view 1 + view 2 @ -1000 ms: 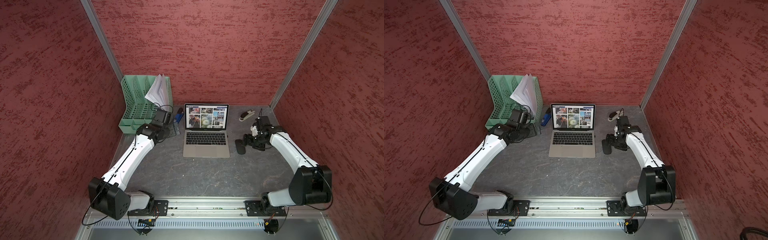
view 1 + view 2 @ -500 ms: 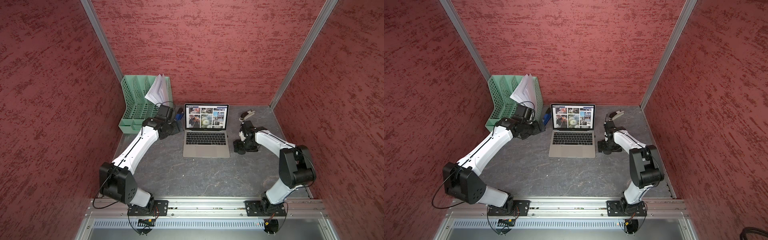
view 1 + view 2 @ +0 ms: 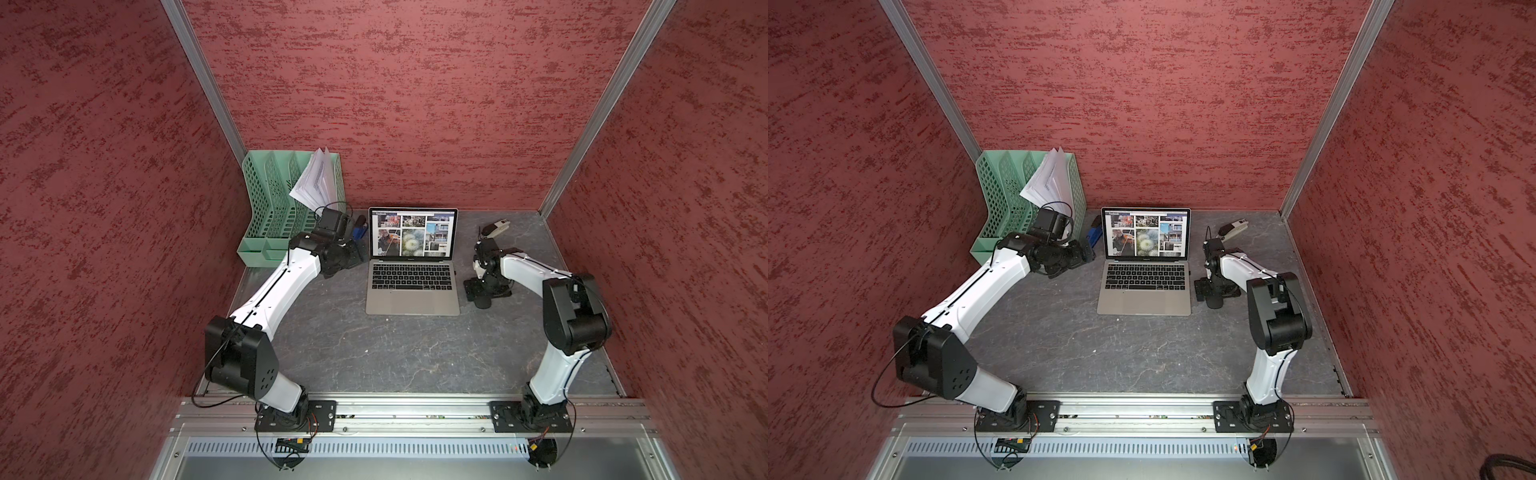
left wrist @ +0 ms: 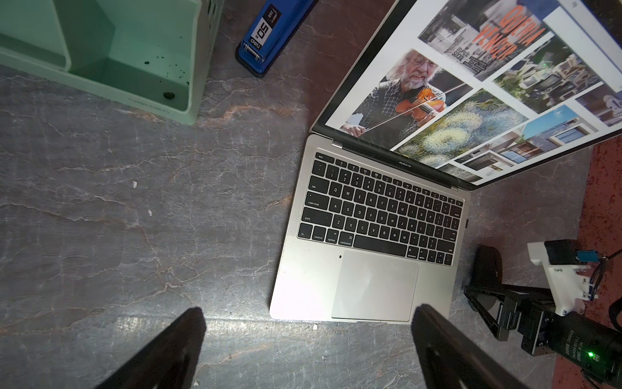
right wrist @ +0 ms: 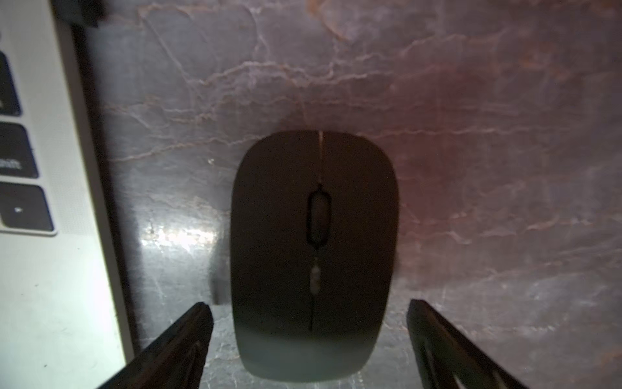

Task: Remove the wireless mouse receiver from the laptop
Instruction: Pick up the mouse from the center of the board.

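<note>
The silver-grey laptop [image 3: 411, 291] [image 3: 1144, 297] [image 4: 313, 283] stands open mid-table, its screen lit with photos. The wireless mouse receiver [image 3: 454, 273] [image 4: 467, 223] is a tiny dark stub sticking out of the laptop's right edge; it also shows in the right wrist view [image 5: 82, 13]. My right gripper [image 3: 480, 293] [image 5: 308, 313] is open, low over the near end of a black mouse [image 5: 314, 235] [image 4: 486, 266], its fingers apart from the mouse on both sides. My left gripper [image 3: 353, 253] [image 4: 309, 315] hangs open and empty above the table, left of the laptop's back corner.
A green file rack [image 3: 286, 216] with papers [image 3: 316, 178] stands at the back left, with a blue stapler [image 3: 360, 230] [image 4: 269, 33] beside it. A small white and dark device [image 3: 494, 228] lies at the back right. Red walls close three sides.
The right arm has folded in, elbow raised, bringing its gripper left onto the mouse beside the laptop. The left gripper has moved right toward the laptop's back left corner.
</note>
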### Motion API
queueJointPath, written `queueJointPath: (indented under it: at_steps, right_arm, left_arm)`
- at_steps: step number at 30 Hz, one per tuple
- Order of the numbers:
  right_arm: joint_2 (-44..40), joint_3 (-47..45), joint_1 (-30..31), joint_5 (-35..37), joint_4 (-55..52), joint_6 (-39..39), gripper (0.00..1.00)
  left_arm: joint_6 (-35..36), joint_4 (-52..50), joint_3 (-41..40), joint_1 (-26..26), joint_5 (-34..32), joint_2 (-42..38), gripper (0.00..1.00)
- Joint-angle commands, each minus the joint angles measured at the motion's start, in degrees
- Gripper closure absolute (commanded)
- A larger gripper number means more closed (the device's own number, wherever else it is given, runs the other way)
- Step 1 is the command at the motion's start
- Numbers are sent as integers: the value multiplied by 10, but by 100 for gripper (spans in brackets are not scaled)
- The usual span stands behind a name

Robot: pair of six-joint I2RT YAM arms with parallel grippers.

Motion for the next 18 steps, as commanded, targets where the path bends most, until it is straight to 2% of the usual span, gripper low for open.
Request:
queueJointPath:
  at_steps: [1,18]
  right_arm:
    - [-18,-8,0,0,12,3,5]
    - [-19,-30,0,8,23,25,14]
  left_arm:
    - [0,8,13,2,9,6,0]
    - [0,8,12,-1,25,8,0]
